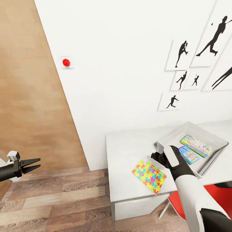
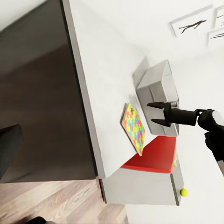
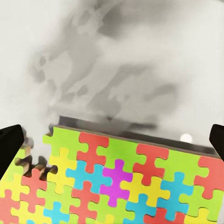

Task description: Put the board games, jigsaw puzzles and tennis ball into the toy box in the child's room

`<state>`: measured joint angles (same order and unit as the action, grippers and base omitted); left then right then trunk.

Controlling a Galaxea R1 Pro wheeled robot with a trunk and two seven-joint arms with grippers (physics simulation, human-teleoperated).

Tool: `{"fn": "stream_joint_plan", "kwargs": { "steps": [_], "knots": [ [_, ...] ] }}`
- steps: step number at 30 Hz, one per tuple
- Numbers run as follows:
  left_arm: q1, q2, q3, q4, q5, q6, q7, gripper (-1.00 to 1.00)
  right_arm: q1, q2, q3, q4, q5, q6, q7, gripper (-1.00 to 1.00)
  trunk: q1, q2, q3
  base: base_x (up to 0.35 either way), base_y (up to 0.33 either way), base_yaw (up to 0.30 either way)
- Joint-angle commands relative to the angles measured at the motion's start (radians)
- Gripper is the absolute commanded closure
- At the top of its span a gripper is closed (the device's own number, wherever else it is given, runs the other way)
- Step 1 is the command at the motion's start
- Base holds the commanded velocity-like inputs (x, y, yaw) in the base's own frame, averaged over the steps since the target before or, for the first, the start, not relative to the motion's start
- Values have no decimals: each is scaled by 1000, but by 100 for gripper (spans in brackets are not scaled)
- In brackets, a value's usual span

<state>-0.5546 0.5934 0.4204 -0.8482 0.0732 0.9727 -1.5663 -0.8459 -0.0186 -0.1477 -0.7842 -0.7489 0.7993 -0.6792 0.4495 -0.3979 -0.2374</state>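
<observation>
Your right gripper (image 2: 153, 113), fingers spread and empty, hangs over the counter (image 1: 125, 145) beside the jigsaw puzzle (image 1: 149, 176) near the toy box (image 1: 206, 133); left gripper (image 1: 34, 163) parted, idle; next: lower, clamp its edge.

White wall (image 1: 122, 64) — wood-plank floor (image 1: 54, 199).

Head view: high vantage, angled down at the table (image 1: 129, 151) against the white wall, wood floor to the left. Left wrist view: distant, off to the table's side, rolled sideways, looking across the table (image 2: 100, 107) at the jigsaw puzzle (image 2: 133, 128) and right gripper (image 2: 155, 113). Right wrist view: very close above the jigsaw puzzle (image 3: 116, 182), facing down. All three share this puzzle.
</observation>
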Motion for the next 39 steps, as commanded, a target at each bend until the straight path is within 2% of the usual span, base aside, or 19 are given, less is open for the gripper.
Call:
{"fn": "stream_joint_plan", "kwargs": {
  "steps": [1,39],
  "knots": [
    [-1,0,0,0,-1,11,-4,-100,-1,0,0,-1,-10,2,-10,-100,1,-2,-4,0,0,0],
    [-1,0,0,0,-1,11,-4,-100,-1,0,2,-1,-10,2,-10,-100,1,-2,-13,17,18,0]
  ]
}}
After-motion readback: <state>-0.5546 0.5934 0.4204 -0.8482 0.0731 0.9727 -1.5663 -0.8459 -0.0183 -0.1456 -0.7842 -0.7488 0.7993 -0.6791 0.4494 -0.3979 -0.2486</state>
